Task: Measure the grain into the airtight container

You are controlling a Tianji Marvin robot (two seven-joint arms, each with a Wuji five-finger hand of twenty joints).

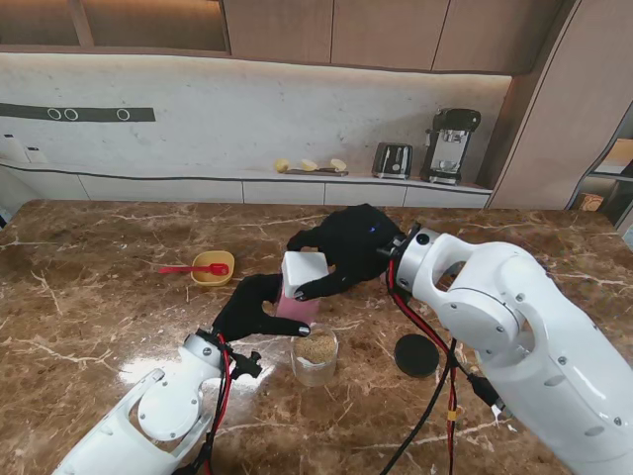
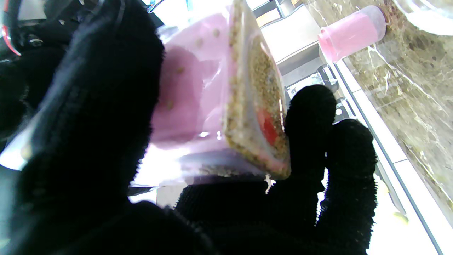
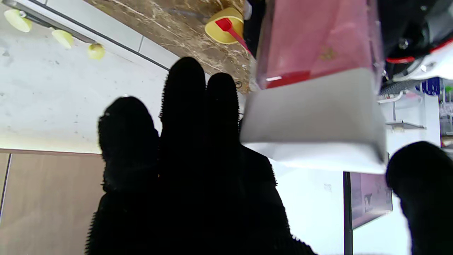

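While above the grain jar [image 1: 316,355], pink container [image 1: 300,287] between 2 clasping hands: left hand [image 1: 252,309], right hand [image 1: 346,247].

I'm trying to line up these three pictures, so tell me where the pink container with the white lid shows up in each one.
Stand view: the pink container is at centre, held above the glass jar of grain between both hands.
Left wrist view: it fills the middle, grain showing at its end, left hand around it.
Right wrist view: it is at the upper right, white lid toward the camera.
Landmark shared by the stand and right wrist views only: the yellow bowl with red spoon.
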